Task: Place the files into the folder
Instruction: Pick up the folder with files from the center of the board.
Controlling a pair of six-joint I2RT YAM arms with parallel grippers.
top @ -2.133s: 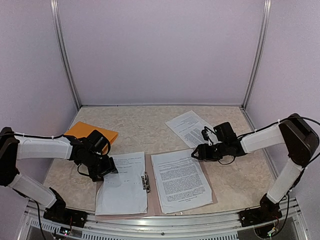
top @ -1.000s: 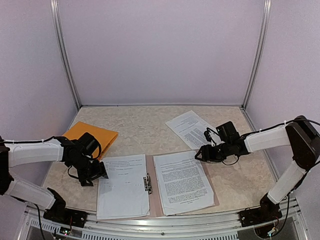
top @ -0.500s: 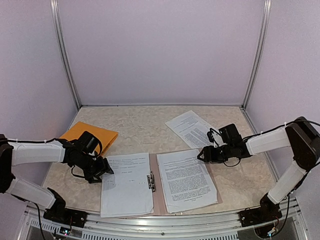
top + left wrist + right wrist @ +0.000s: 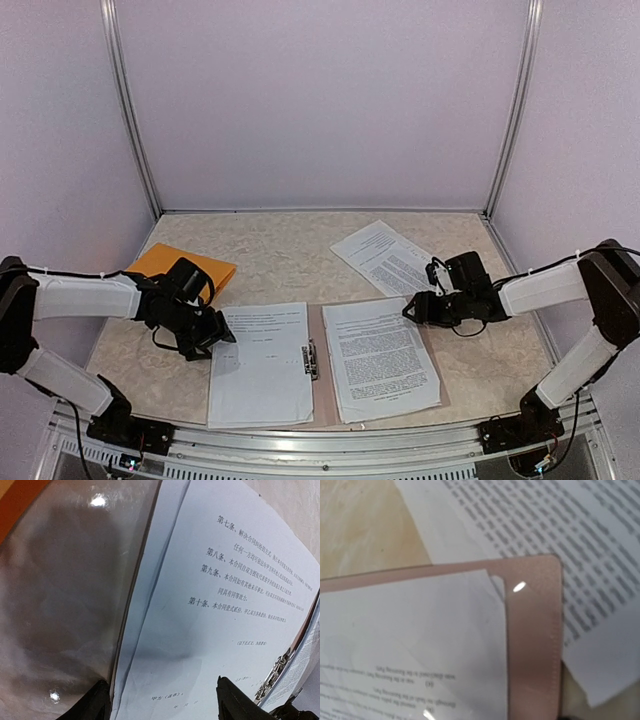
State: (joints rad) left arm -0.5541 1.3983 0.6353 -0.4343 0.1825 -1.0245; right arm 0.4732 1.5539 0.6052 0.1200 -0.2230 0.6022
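A pinkish-brown folder point(image 4: 320, 385) lies open near the table's front, its metal clip point(image 4: 310, 358) at the spine. One white printed sheet of the files point(image 4: 262, 365) rests on its left half and another point(image 4: 382, 358) on its right half. A third sheet point(image 4: 383, 256) lies loose behind it on the right. My left gripper point(image 4: 215, 338) is low at the left sheet's outer edge. In the left wrist view it point(image 4: 165, 707) stands open, its fingertips point(image 4: 97, 702) straddling that edge. My right gripper point(image 4: 412, 310) is at the folder's far right corner point(image 4: 532, 630), its fingers low.
An orange folder point(image 4: 190, 268) lies at the back left, just behind my left arm. The loose sheet point(image 4: 560, 525) reaches under the pink folder's corner. A metal rail point(image 4: 330, 437) runs along the front edge, and white walls close in the other sides.
The open folder with its two sheets has slid to the right across the table. The right gripper has moved right with it.
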